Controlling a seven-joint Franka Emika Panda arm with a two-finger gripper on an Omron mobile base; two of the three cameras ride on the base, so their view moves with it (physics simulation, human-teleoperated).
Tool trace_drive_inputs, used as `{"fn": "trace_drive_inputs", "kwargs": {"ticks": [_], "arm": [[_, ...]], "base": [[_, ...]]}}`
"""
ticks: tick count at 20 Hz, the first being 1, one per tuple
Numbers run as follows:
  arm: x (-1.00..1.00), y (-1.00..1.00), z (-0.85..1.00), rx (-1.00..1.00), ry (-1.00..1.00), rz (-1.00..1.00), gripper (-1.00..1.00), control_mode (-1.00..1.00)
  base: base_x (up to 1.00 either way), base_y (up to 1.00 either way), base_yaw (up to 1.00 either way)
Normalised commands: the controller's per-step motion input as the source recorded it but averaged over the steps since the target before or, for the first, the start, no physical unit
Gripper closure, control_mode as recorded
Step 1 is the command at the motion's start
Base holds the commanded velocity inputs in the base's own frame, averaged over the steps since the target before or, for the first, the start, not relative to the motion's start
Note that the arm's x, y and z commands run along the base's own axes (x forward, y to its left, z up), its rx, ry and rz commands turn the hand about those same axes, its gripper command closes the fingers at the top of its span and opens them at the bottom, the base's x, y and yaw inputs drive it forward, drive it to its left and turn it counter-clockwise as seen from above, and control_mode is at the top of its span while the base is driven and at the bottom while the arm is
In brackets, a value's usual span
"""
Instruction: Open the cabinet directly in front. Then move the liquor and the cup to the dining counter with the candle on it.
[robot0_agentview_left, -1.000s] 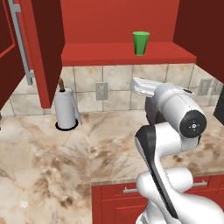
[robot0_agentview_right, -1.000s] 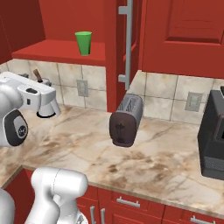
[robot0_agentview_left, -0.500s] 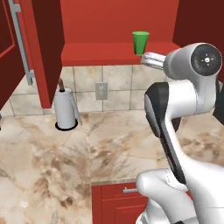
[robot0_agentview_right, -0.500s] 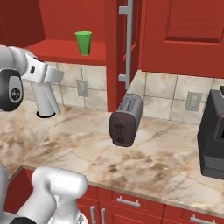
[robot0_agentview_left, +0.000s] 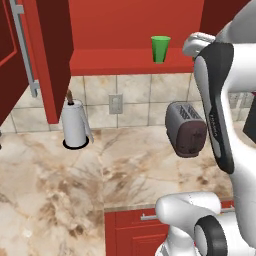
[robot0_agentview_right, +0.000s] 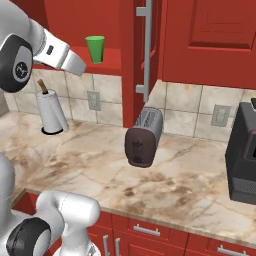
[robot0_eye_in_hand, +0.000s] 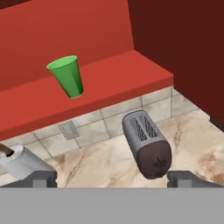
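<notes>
Hand view: pincer wide apart, empty, fingertips cut off below cup.

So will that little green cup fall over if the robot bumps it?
Probably, yes. The cup stands upright on its narrower end, so a sideways nudge could tip it. It looks empty and thin-walled, so likely light. On its side, its round tapered shape would probably roll in a curve along the cabinet shelf. The open tool should close gently.

Your arm is raised high, forearm reaching toward twelve o'clock; the gripper hangs with its jaws spread wide, nothing between them
</notes>
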Motion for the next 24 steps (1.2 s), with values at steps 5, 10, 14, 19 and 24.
{"fn": "trace_drive_inputs", "kwargs": {"ticks": [5, 10, 14, 19, 24], "arm": [[0.24, 0.00, 0.00, 0.00, -0.02, 0.00, -1.00, -1.00], [0.62, -0.05, 0.00, 0.00, -0.03, 0.00, -1.00, -1.00], [0.78, -0.07, 0.00, 0.00, -0.05, 0.00, -1.00, -1.00], [0.76, -0.07, 0.00, 0.00, -0.07, 0.00, -1.00, -1.00], [0.71, -0.01, 0.00, 0.00, -0.09, 0.00, -1.00, -1.00]], "base": [[0.00, 0.00, 0.00], [0.00, 0.00, 0.00], [0.00, 0.00, 0.00], [0.00, 0.00, 0.00], [0.00, 0.00, 0.00]]}}
